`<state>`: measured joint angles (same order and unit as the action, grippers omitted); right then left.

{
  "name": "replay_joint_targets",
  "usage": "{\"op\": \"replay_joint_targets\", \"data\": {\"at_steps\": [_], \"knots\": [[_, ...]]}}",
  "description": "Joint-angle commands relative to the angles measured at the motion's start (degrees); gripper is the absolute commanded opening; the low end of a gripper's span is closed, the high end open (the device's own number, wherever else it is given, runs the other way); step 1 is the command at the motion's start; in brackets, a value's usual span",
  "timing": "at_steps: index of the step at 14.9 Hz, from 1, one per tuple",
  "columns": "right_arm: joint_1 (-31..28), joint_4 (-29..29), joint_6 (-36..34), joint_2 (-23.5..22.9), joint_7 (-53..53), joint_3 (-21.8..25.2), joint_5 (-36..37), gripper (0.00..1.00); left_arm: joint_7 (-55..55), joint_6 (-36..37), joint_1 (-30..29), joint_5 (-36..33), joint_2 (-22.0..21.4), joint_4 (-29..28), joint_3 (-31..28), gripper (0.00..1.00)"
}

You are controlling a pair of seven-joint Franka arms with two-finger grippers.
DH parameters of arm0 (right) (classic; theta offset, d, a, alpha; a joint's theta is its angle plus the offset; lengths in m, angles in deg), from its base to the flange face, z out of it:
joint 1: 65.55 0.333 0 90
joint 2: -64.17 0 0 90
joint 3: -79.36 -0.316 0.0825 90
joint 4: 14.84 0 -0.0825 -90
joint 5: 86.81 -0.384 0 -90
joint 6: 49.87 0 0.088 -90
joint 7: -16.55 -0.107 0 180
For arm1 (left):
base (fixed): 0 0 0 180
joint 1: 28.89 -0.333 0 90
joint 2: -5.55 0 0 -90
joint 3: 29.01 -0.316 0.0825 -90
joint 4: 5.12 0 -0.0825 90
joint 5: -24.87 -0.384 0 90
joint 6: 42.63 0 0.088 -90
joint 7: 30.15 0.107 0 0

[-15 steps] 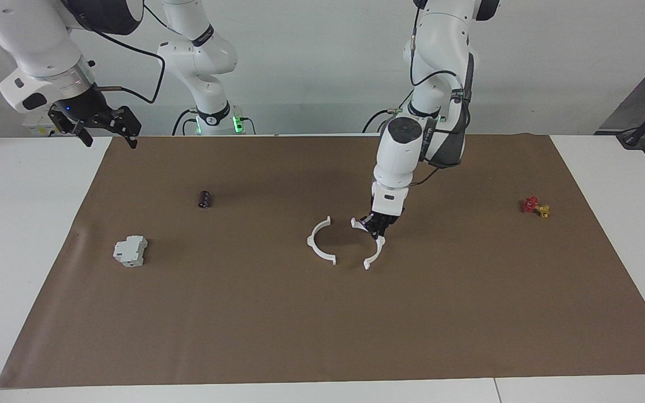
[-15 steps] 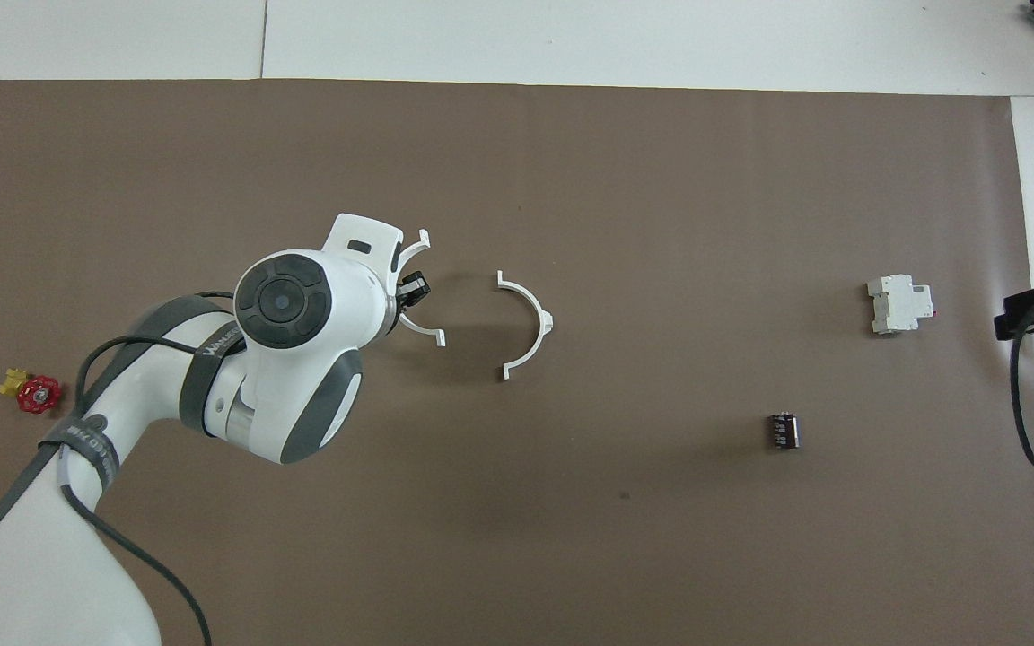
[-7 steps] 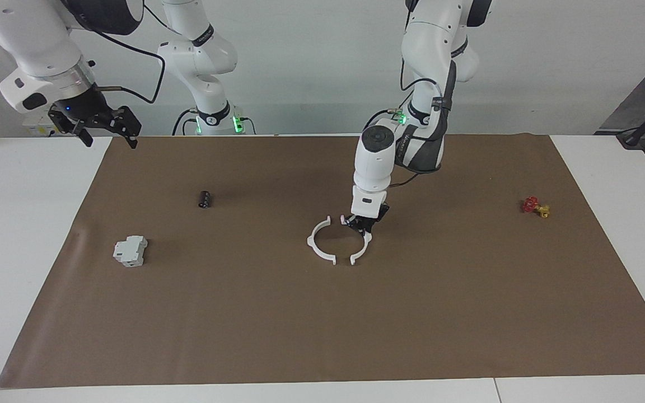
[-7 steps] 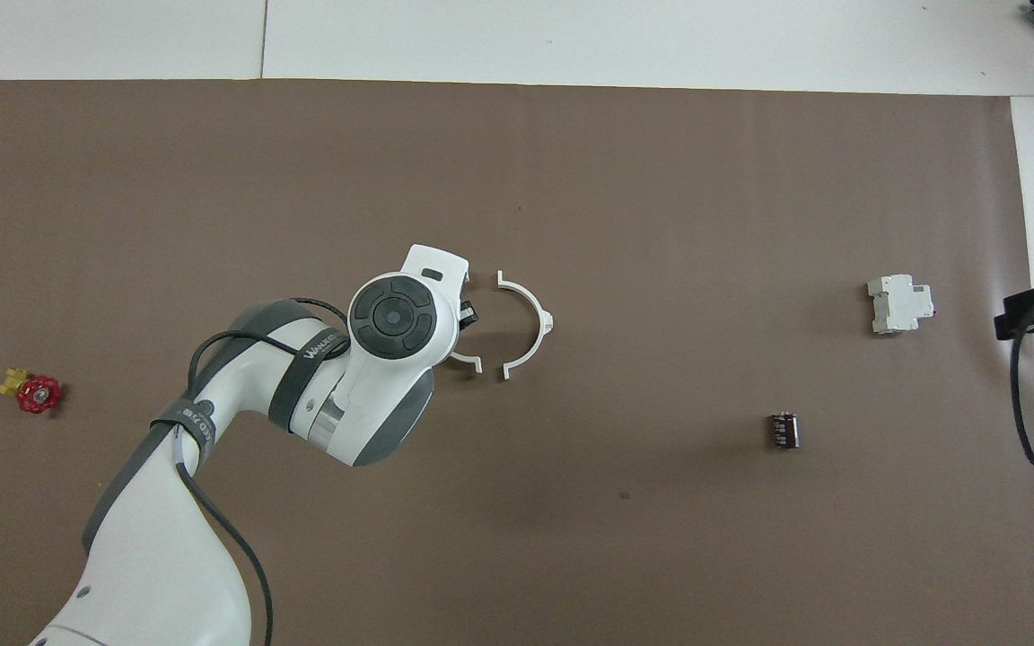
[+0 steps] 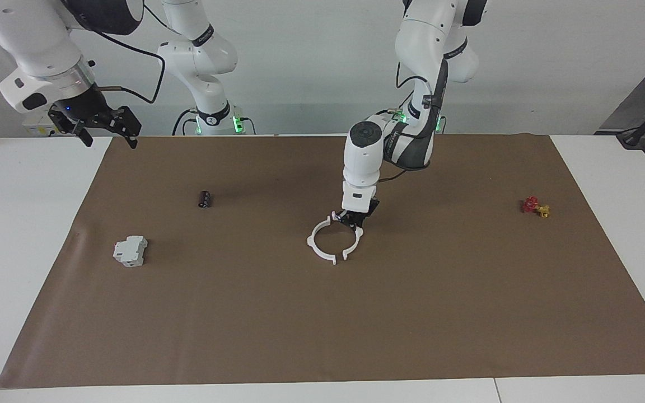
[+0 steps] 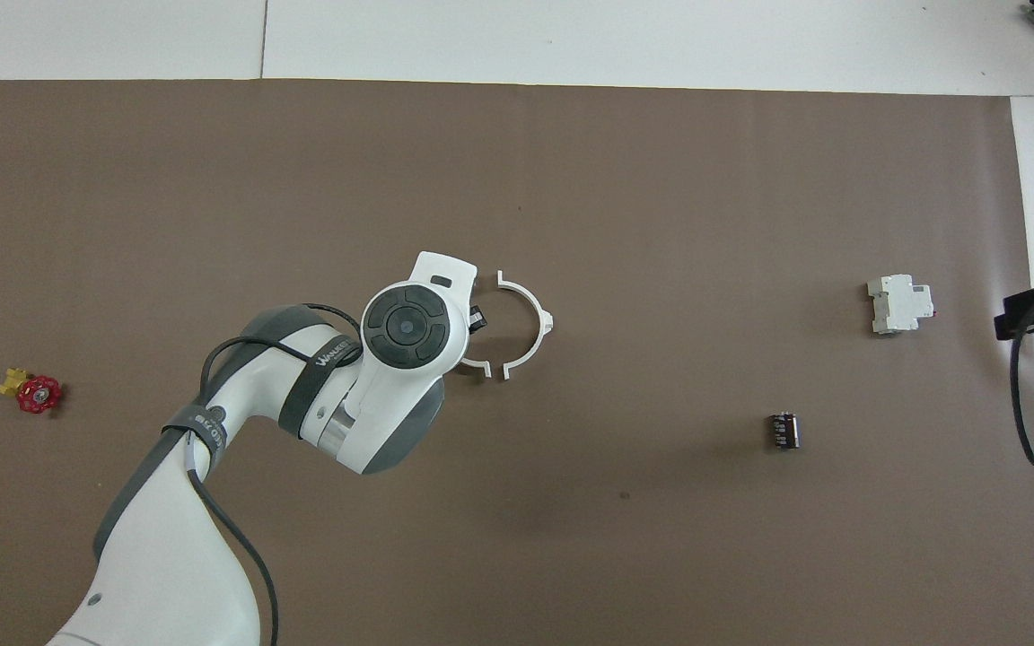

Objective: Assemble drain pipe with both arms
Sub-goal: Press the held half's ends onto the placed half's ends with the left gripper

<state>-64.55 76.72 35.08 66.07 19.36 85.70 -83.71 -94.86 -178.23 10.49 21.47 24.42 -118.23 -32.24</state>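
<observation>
brown mat (image 5: 468, 313), overhead-hidden held half-ring (image 5: 354, 246)

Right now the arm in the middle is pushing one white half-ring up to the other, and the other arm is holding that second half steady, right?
Not quite. The right gripper waits open above the table's edge, touching nothing, as the facing view shows. The left gripper, shut on one half-ring, brings it to the free half-ring.

- Left gripper (image 6: 477, 318), clamped on one white half-ring (image 6: 478, 365), its end tabs nearly meeting the second half-ring (image 6: 535, 325)
- Grey-white block (image 6: 900, 304)
- Black cylinder (image 6: 784, 430)
- Red-and-yellow valve (image 6: 30, 390)
</observation>
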Motion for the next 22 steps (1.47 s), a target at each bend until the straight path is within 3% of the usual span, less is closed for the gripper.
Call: {"op": "replay_joint_targets", "data": {"at_steps": [1,22], "knots": [[-0.6,1.2,0.0,1.3,1.5,-0.3,0.0,1.0,-1.5,-1.5,1.0,-1.4,-0.8,-1.5,-1.1,0.0],[-0.6,1.2,0.0,1.3,1.4,-0.3,0.0,1.0,-1.5,-5.5,1.9,-4.7,0.7,-1.4,-1.0,0.0]]}}
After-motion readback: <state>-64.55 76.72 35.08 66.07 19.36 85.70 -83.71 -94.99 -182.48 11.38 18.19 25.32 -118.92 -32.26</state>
